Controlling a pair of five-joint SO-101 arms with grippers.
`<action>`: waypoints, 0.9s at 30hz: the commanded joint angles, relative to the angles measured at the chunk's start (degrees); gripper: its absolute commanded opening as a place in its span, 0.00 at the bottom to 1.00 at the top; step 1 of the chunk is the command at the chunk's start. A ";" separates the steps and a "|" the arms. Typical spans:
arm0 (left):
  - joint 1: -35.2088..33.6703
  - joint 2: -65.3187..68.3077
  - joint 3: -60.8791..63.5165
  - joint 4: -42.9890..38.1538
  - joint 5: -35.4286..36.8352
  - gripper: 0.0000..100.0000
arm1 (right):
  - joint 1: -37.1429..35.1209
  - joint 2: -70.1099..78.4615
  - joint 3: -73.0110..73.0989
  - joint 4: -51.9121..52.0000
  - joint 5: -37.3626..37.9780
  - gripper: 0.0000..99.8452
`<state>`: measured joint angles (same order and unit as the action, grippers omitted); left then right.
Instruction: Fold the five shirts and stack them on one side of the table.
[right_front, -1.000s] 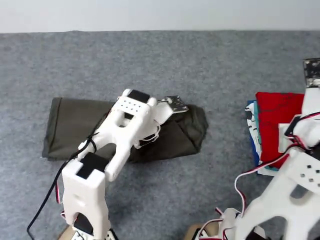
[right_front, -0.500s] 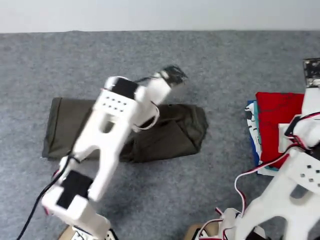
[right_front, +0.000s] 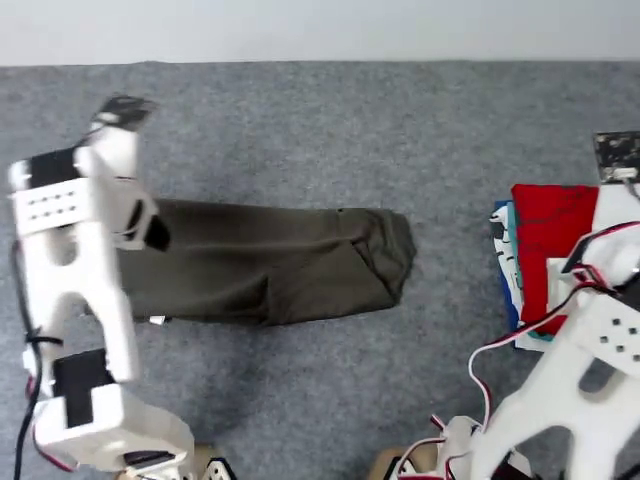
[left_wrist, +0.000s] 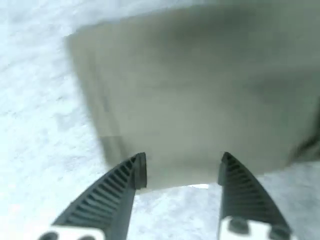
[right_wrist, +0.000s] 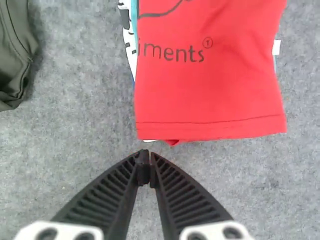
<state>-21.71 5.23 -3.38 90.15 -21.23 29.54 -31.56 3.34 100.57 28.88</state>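
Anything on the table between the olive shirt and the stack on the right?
Nothing visible. Bare grey table lies between the olive shirt and the stack. The right gripper, shut, sits at the stack's edge rather than in that gap.

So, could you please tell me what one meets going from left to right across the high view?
Left arm → olive shirt → red shirt.
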 joint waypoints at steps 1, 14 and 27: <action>-4.57 3.87 -1.63 -4.31 -1.67 0.24 | 0.40 -1.80 -0.35 2.24 0.35 0.01; -6.51 25.85 -6.02 -19.43 -1.58 0.24 | 0.48 -1.80 -0.26 2.24 0.35 0.01; -6.15 50.55 -29.49 -1.76 -8.09 0.04 | 0.48 -1.80 -0.26 2.15 0.44 0.01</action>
<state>-27.16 49.01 -27.03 83.56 -25.27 29.54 -31.56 3.34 100.57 28.88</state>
